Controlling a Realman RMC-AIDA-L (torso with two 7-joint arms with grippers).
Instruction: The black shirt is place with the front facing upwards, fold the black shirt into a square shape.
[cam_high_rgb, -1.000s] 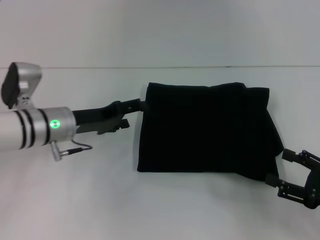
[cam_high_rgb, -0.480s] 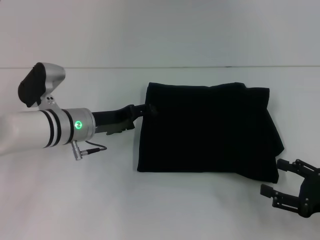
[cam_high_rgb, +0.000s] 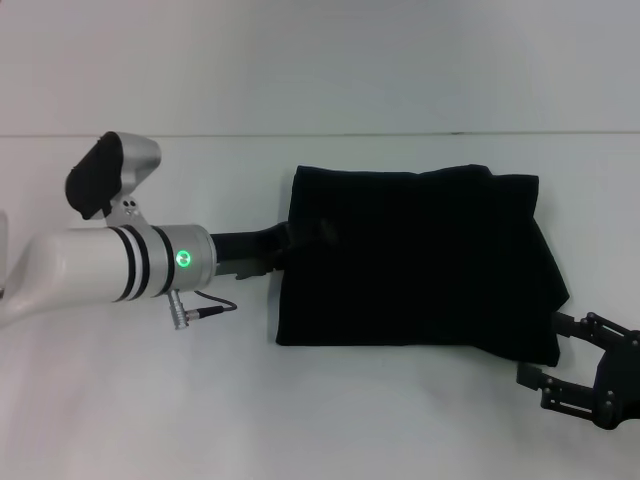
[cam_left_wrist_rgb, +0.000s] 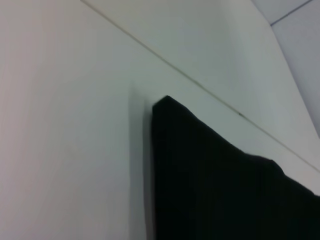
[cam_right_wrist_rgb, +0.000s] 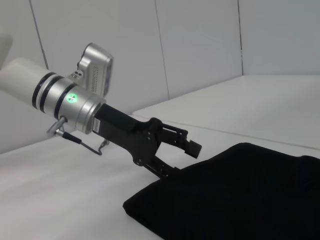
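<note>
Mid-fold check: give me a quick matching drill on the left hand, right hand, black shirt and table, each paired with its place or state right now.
Things:
1. left hand
2. right hand
3. black shirt
4. table

Places or states:
A. folded into a rough rectangle, lying flat
B. open, at the shirt's left edge, one finger above the cloth
C. white, carrying the shirt
D. open, off the cloth, beside its near right corner

Pairs: 1-B, 2-D, 3-A, 4-C
</note>
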